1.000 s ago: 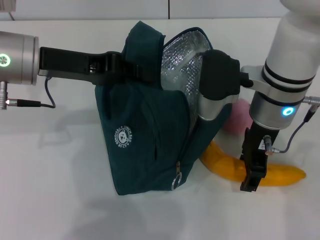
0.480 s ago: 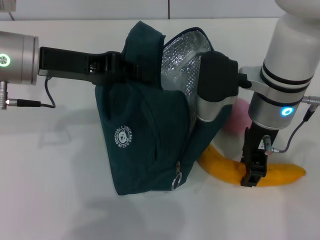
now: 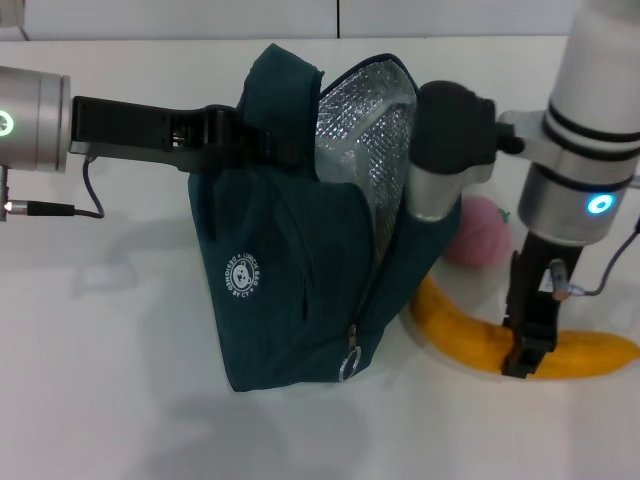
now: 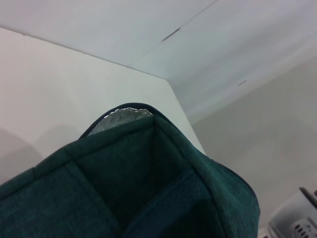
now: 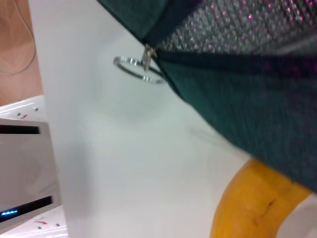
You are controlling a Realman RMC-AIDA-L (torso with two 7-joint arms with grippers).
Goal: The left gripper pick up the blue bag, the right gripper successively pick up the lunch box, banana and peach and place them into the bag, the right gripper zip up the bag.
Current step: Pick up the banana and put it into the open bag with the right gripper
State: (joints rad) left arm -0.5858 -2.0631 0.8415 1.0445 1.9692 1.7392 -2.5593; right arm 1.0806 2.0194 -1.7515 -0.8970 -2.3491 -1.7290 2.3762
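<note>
Banana (image 3: 470, 338), desk's right edge: right tool (image 3: 527, 358) closed on it mid-length; lift level toward blue bag (image 3: 300, 270) held by left tool (image 3: 232, 135).

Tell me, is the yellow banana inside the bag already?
No, the banana is just being lifted off the white table beside the blue bag, held in the right gripper.

The blue bag (image 3: 300, 270) is held upright with its mouth open, the silver foil lining exposed. The banana (image 3: 520, 345), yellow-orange and curved, is held just above the table beside the bag's base. The pink peach (image 3: 480, 232) sits beside the bag, behind the banana.
</note>
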